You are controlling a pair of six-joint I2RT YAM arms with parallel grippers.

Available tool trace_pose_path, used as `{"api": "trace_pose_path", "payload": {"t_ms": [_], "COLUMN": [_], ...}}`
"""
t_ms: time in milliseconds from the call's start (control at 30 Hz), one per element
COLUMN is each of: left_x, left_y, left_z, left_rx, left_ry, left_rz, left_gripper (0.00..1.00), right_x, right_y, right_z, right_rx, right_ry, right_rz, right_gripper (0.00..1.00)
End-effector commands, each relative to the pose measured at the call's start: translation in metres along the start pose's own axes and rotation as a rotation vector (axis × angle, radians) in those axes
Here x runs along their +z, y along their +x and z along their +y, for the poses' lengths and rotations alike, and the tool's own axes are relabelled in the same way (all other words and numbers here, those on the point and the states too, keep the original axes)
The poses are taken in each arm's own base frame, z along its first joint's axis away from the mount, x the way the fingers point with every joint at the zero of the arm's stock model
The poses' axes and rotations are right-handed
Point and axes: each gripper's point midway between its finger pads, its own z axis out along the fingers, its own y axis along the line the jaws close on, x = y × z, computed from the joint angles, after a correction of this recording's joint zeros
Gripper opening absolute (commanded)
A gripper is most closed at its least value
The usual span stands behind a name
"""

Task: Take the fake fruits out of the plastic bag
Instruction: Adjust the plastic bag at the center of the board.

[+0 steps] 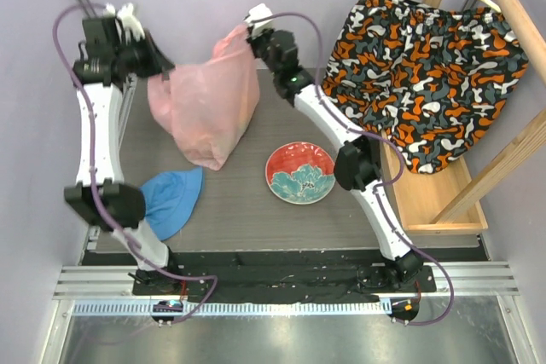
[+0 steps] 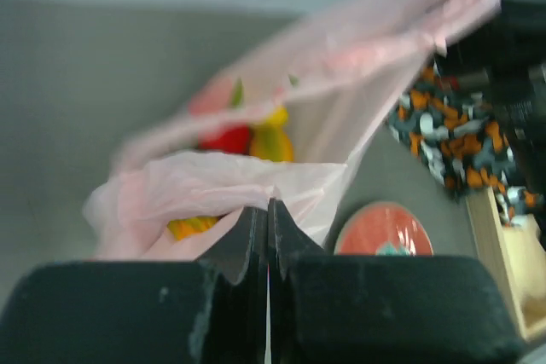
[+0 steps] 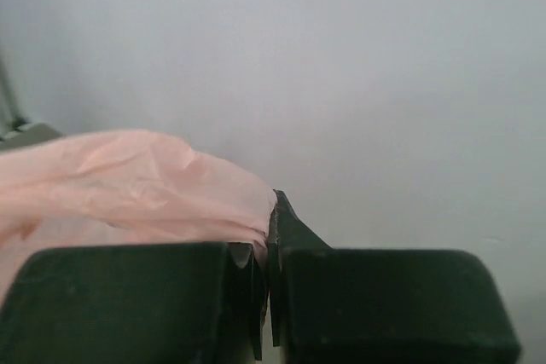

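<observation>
Hanging between two raised arms, the pink plastic bag droops over the grey table; whether its bottom touches cannot be told. The left tool is pinched closed on one rim of the bag's mouth, and the right tool is clamped on the opposite rim. Fake fruits, red and yellow, sit inside the bag. A red floral plate and a blue hat lie on the table nearby.
</observation>
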Motion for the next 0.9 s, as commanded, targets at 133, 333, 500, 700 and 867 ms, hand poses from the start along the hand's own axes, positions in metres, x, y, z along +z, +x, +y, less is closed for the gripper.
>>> {"api": "trace_pose_path", "payload": {"t_ms": [133,333,500,700,867], "left_x": [0.021,0.013,0.019,0.061,0.112], "left_y": [-0.139,-0.074,0.007,0.025,-0.038], "left_z": [-0.024,-0.04,-0.033,-0.002,0.035], "left_rx": [0.2,0.147,0.036,0.002,0.095], "left_ry": [0.084,0.215,0.247,0.198,0.114], "left_rz": [-0.328,-0.133,0.139,0.207,0.065], "left_gripper": [0.0,0.0,0.0,0.0,0.0], "right_x": [-0.057,-0.133,-0.184,-0.156,-0.086], "right_y": [-0.082,-0.058,-0.013,0.019,0.088], "right_z": [-0.112,-0.064,-0.022,-0.03,-0.05], "right_rx": [0.013,0.144,0.252,0.237,0.28], "right_ry": [0.147,-0.093,-0.239,-0.205,-0.091], "right_rz": [0.027,0.255,0.454,0.489,0.501], "right_gripper": [0.01,0.01,0.01,0.01,0.01]}}
